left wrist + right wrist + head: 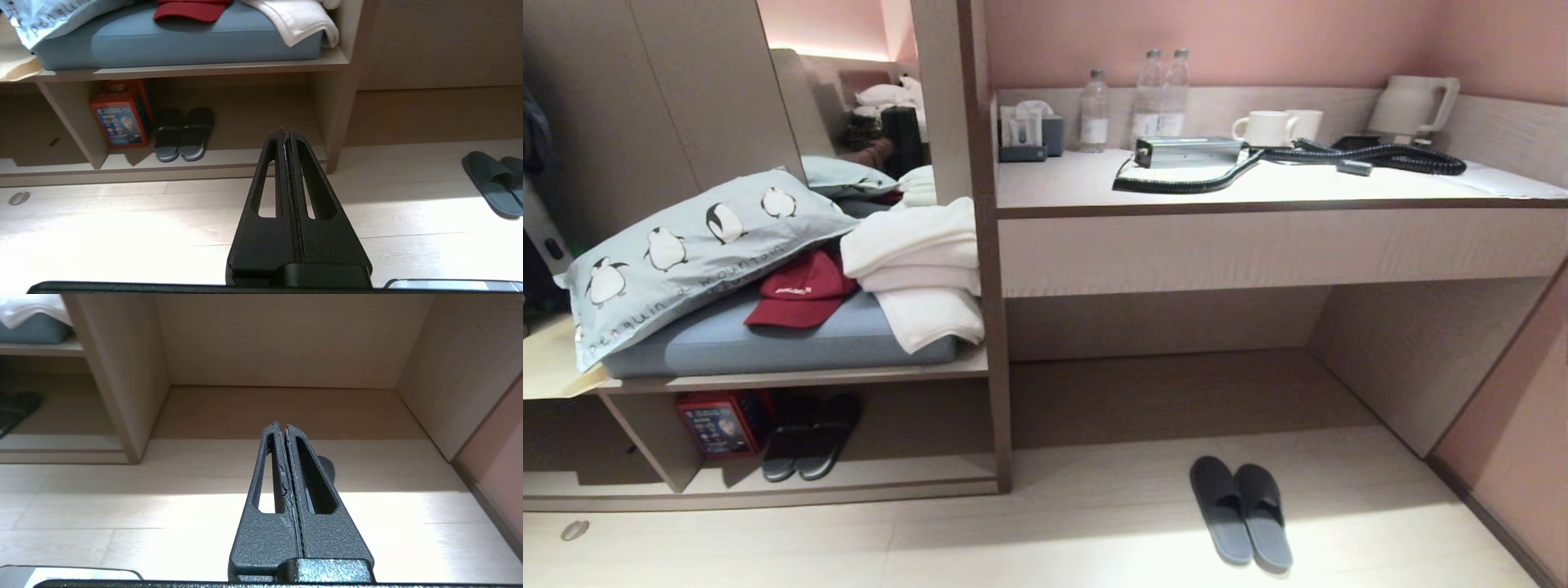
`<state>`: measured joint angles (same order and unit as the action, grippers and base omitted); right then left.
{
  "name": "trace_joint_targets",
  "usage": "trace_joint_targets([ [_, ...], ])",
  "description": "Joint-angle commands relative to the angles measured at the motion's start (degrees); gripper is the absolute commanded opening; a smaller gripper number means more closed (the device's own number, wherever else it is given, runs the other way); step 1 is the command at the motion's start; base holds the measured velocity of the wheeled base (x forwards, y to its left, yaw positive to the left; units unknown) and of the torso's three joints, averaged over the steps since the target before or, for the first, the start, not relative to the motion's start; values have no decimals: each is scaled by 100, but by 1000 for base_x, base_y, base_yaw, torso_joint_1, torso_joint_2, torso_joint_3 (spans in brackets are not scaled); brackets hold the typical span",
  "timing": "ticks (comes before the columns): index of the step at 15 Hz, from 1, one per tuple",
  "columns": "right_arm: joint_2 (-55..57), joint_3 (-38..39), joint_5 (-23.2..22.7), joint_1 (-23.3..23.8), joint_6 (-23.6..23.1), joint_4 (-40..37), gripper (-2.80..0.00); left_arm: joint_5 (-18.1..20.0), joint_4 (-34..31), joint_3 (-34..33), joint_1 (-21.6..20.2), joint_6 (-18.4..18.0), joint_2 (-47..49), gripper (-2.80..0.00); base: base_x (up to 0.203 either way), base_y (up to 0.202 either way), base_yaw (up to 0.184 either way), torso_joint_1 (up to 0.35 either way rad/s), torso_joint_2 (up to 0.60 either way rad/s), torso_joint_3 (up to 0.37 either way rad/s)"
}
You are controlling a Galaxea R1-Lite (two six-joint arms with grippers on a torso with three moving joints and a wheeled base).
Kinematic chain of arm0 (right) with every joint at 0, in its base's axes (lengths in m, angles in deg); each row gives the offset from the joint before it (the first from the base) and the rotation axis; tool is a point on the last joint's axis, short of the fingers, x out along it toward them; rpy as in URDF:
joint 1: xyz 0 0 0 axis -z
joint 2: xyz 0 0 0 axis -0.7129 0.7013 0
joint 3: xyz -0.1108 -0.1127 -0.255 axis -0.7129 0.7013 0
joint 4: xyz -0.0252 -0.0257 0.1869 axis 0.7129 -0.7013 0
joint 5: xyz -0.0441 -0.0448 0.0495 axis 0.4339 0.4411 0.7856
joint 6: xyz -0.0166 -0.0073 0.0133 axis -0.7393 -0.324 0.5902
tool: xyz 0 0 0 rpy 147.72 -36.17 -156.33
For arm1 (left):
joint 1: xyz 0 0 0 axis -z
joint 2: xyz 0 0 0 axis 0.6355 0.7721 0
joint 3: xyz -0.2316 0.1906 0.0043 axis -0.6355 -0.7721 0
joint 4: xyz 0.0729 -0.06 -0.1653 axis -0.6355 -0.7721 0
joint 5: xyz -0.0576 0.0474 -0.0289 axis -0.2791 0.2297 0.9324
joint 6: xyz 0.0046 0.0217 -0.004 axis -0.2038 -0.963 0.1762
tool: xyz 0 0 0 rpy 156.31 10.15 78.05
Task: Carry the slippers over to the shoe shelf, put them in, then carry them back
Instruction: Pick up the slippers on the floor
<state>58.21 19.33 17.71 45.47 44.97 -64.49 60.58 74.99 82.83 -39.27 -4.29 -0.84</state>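
Meanwhile slippers lie on floor, both grippers closed, empty

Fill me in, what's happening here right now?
Nothing is being handled yet. The dark grey slippers lie side by side on the floor in front of the recess under the desk. The shoe shelf to their left already holds a black pair and a red box. The left gripper and the right gripper are both shut, holding nothing, above the floor.
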Motion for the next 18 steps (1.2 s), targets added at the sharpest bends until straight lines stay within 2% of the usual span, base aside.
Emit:
trace_joint_targets([
  [1,-9,0,0,0,-2,-2,-280,-2,1,-9,-1,0,3,-280,0,-199,-2,-2,-2,2],
  [18,-18,0,0,0,-2,-2,-280,-2,1,-9,-1,0,2,-280,0,-196,2,2,2,3],
])
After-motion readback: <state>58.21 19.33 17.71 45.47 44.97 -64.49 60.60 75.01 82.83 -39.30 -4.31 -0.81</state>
